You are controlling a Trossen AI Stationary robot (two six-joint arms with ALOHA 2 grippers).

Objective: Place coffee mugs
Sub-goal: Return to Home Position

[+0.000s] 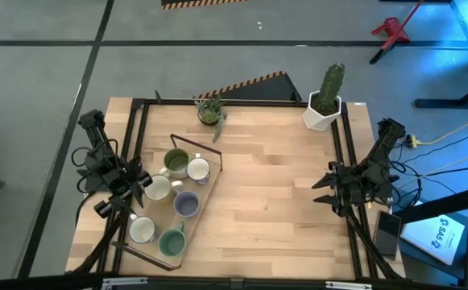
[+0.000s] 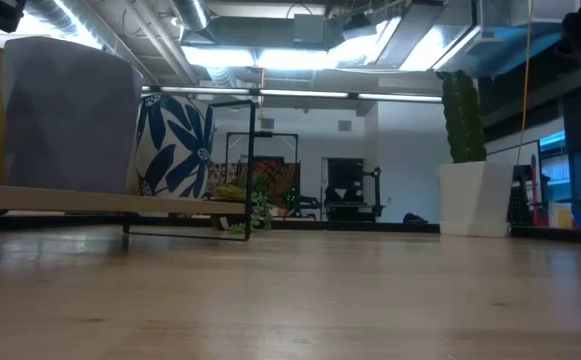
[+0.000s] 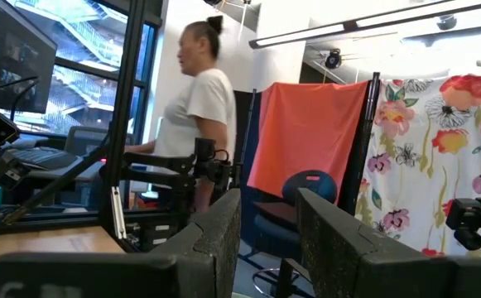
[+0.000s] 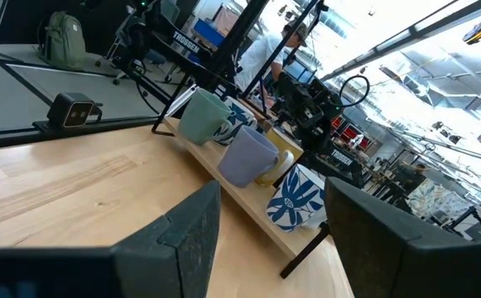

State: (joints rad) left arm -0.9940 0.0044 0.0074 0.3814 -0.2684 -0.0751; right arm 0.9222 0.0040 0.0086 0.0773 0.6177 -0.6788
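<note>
Six mugs stand upright on the wooden tray (image 1: 204, 193) on the table's left half: green (image 1: 176, 162), white (image 1: 198, 169), white (image 1: 158, 188), lavender (image 1: 186, 204), white (image 1: 142, 229), green (image 1: 171, 241). The low view shows the lavender mug (image 2: 70, 115) and a white mug with blue leaves (image 2: 175, 145) on the tray. My left gripper (image 1: 142, 184) (image 3: 269, 240) is open at the tray's left edge, beside a white mug, and holds nothing. My right gripper (image 1: 322, 185) (image 4: 269, 240) is open near the table's right edge, facing the mugs (image 4: 248, 157).
A white hexagonal cactus pot (image 1: 324, 113) stands at the far right corner and a small potted plant (image 1: 211, 111) at the far edge. The tray carries a black wire handle frame (image 1: 195, 145). Bare wood (image 1: 274, 201) lies between tray and right arm. A person (image 3: 194, 116) stands beyond the table.
</note>
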